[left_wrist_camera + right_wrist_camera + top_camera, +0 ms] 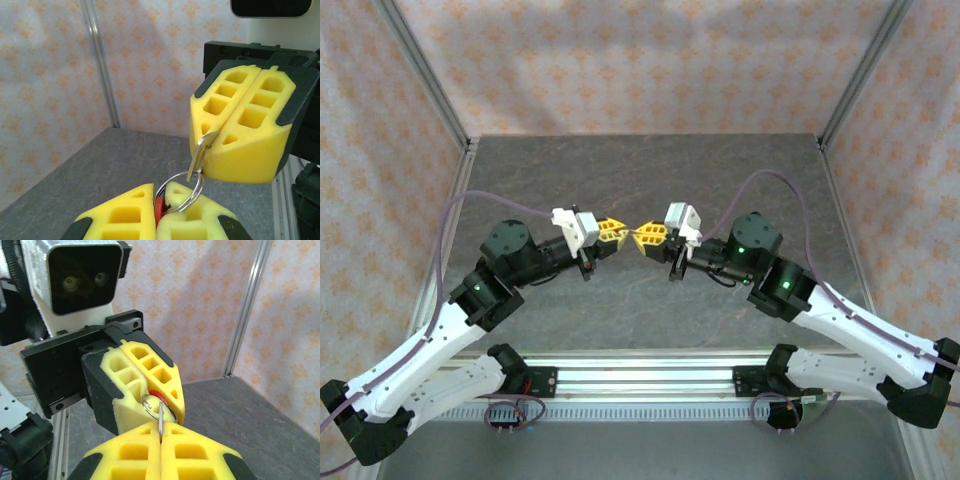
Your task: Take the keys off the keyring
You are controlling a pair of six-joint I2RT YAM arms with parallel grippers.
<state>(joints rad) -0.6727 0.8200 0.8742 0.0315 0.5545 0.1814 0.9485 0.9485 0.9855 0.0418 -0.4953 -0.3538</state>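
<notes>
Tightly, left claw [618, 230] on keyring [159, 210], right claw [646, 238] on key [200, 152]; grey table [640, 170], patterned walls [640, 60].

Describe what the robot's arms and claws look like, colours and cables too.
The left arm and right arm have white links, black joints and small green lights. A purple cable trails from each. The left claw and right claw have chunky yellow fingers with square pockets, set in black holders.

- Left claw [618, 229] and right claw [645, 239] are yellow.
- The keyring [159, 212] in the left claw is silvery.
- The key [200, 152] in the right claw is silvery.
</notes>
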